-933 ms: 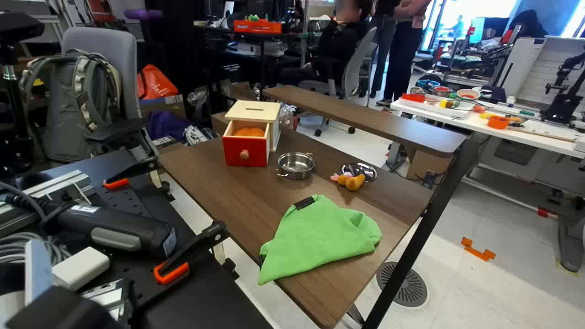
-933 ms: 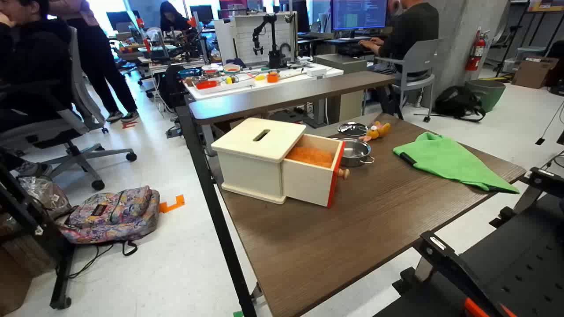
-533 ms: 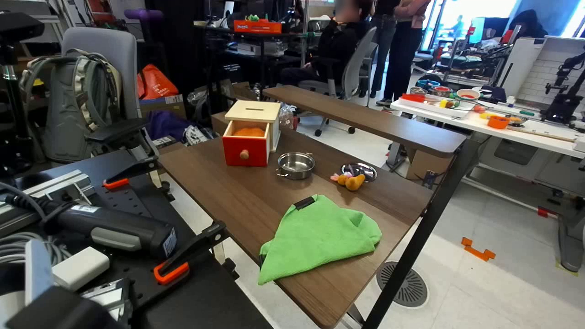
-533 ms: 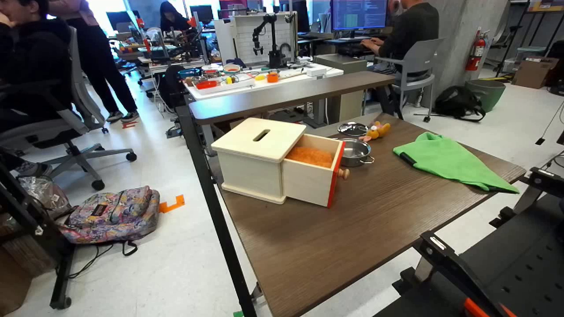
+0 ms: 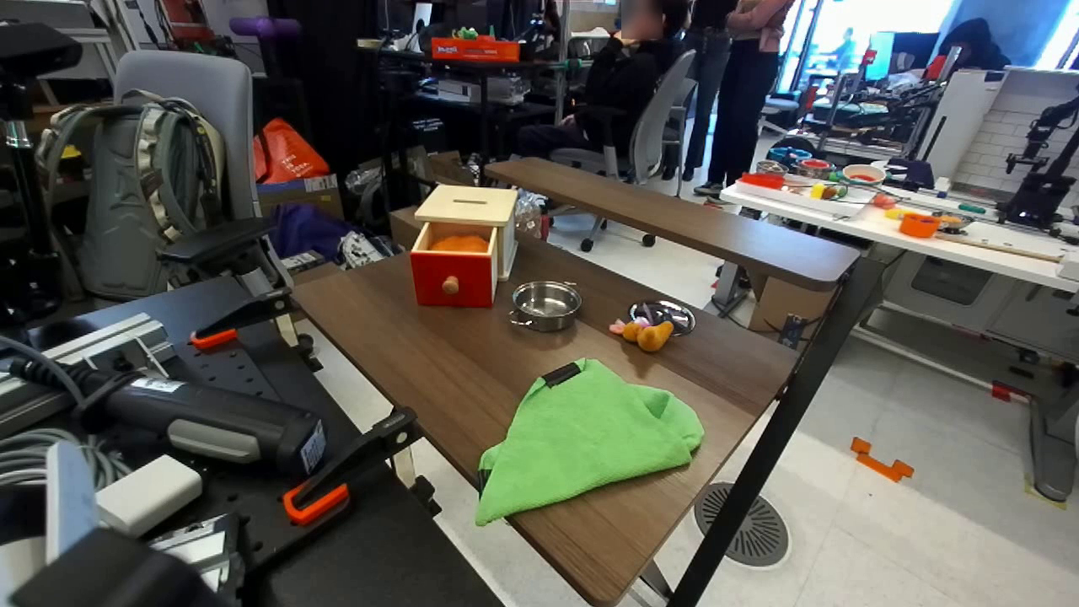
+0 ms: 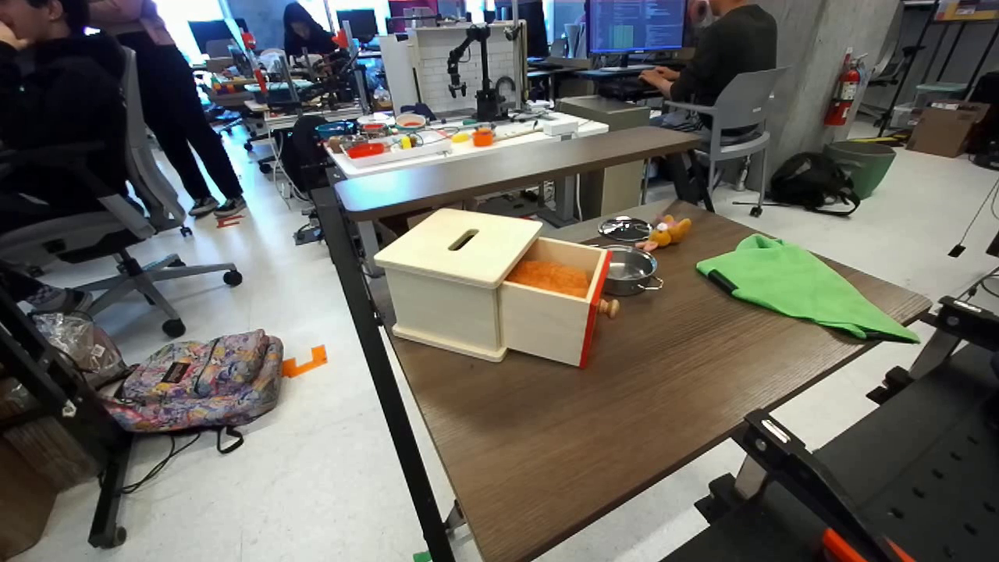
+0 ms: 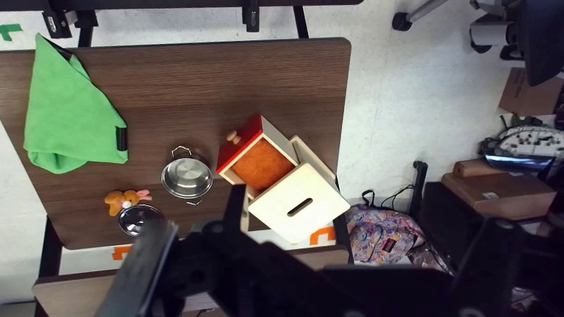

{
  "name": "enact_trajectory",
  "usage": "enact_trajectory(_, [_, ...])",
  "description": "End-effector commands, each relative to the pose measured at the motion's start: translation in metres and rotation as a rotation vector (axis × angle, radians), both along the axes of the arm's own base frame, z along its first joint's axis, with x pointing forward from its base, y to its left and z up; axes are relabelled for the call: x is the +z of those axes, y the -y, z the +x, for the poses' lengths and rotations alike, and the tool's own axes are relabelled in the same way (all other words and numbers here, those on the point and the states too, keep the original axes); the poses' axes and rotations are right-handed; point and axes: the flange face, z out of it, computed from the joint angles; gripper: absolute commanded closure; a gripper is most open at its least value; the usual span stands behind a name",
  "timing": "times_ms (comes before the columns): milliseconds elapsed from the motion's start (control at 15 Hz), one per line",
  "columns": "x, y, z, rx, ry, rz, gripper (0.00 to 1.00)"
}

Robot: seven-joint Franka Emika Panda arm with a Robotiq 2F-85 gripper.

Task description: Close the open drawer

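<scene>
Approach step, I judge: the drawer [image 6: 550, 308] is pulled out and the push has yet to start.
My gripper [image 7: 357, 233] looks spread wide and holds nothing, above the surface [image 7: 286, 79] and, I judge, well apart from the drawer; it shows in neither exterior view. From where it hangs, the box [image 7: 295, 191] lies nearest, the drawer juts out on the box's far side, and the red front [image 7: 246, 137] with its knob [image 7: 233, 137] faces away from me. The metal bowl [image 7: 187, 178] sits just beside that front. The next move, I think, calls for reaching past the box to the outer side of the front, clear of the bowl, and pushing straight until the drawer slides home.
</scene>
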Motion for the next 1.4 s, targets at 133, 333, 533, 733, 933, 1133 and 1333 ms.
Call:
enact_trajectory(133, [-0.058, 0.052, 0.01, 0.134, -0.048, 0.016, 0.0])
enact_trajectory(333, [-0.105, 0.078, 0.013, 0.212, -0.145, 0.024, 0.0])
enact_trajectory(533, [-0.146, 0.096, 0.02, 0.331, -0.215, 0.037, 0.0])
enact_trajectory(733, [-0.187, 0.112, 0.033, 0.396, -0.261, 0.02, 0.0])
enact_trajectory(933, [-0.222, 0.121, 0.05, 0.401, -0.273, -0.045, 0.0])
enact_trajectory(1133, [-0.258, 0.131, 0.063, 0.41, -0.273, -0.129, 0.0])
enact_trajectory(1333, [-0.292, 0.14, 0.075, 0.429, -0.235, -0.204, 0.0])
